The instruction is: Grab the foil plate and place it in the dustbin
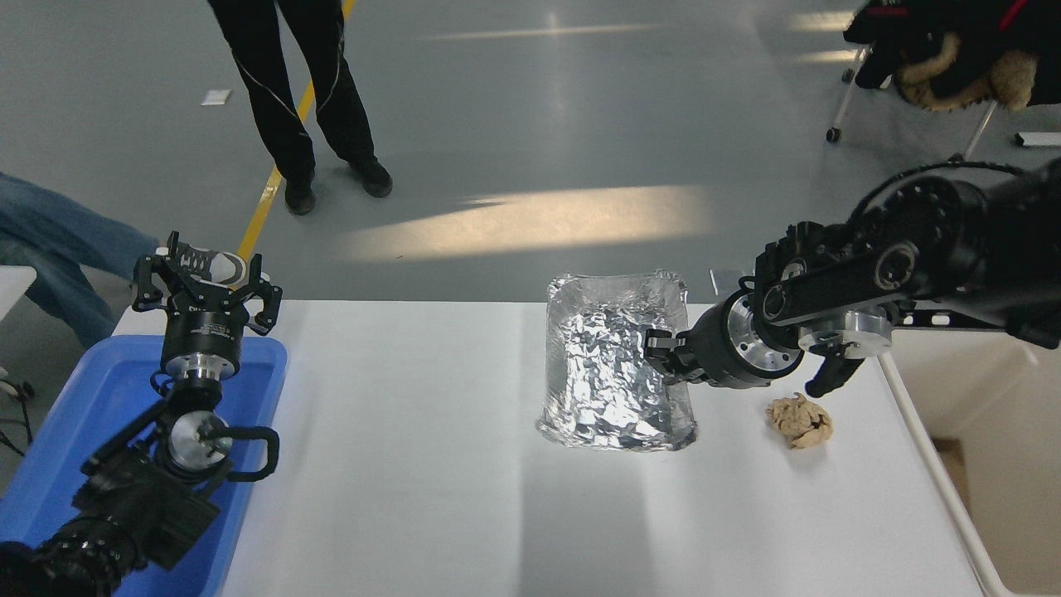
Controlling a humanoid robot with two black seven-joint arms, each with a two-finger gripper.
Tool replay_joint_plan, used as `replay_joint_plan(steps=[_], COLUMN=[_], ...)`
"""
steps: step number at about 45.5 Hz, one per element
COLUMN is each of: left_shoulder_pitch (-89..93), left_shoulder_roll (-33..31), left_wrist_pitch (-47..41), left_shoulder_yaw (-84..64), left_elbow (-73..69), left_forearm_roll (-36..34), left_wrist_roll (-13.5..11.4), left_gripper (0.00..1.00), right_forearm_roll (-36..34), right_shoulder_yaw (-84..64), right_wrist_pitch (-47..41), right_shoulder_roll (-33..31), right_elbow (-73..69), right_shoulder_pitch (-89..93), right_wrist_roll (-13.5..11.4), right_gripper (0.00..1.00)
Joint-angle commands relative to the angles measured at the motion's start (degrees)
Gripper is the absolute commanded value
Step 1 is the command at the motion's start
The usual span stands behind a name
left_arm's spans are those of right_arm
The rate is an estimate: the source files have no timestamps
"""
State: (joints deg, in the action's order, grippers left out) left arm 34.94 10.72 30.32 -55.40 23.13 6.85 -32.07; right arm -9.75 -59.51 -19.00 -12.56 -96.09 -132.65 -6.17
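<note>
Head view: the right tool [661,355] grips the crinkled silver rectangular foil plate [609,365] mid-frame, above the white surface [414,464]. The left tool [205,286], fingers spread, sits lower left.

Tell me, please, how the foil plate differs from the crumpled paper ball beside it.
The foil plate is shiny silver; the paper ball is dull tan. The plate is far larger, a rimmed tray, while the ball is a small wad. The right gripper pinches the plate's right rim; the ball lies free on the white table. Both are crinkled.
</note>
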Motion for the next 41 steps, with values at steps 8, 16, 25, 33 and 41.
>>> replay_joint_plan(steps=[8,16,25,33,41], left_shoulder_pitch=[0.0,0.0,0.0,0.0,0.0], left_shoulder_roll=[0.0,0.0,0.0,0.0,0.0], left_wrist_pitch=[0.0,0.0,0.0,0.0,0.0], left_shoulder_yaw=[0.0,0.0,0.0,-0.1,-0.1], left_elbow=[0.0,0.0,0.0,0.0,0.0], left_forearm_roll=[0.0,0.0,0.0,0.0,0.0], left_wrist_roll=[0.0,0.0,0.0,0.0,0.0], left_gripper=[0.99,0.99,0.99,0.99,0.99], right_forearm_roll=[-0.4,-0.4,1.0,2.9,2.6], right_shoulder_yaw=[-1.8,-1.9,-9.8,-19.0,-19.4], right_wrist_pitch=[-19.4,-20.0,-14.1,-1.7,6.7], right_shoulder_roll=[-3.7,-3.6,-4.2,-8.1,-15.1], right_elbow=[-3.4,-3.6,-0.3,7.8,16.1], right_shoulder_pitch=[-20.8,-21.6,-13.8,1.8,17.6], right_wrist_roll=[1.9,1.9,1.8,1.7,1.3], right_gripper=[0.00,0.00,0.00,0.00,0.00])
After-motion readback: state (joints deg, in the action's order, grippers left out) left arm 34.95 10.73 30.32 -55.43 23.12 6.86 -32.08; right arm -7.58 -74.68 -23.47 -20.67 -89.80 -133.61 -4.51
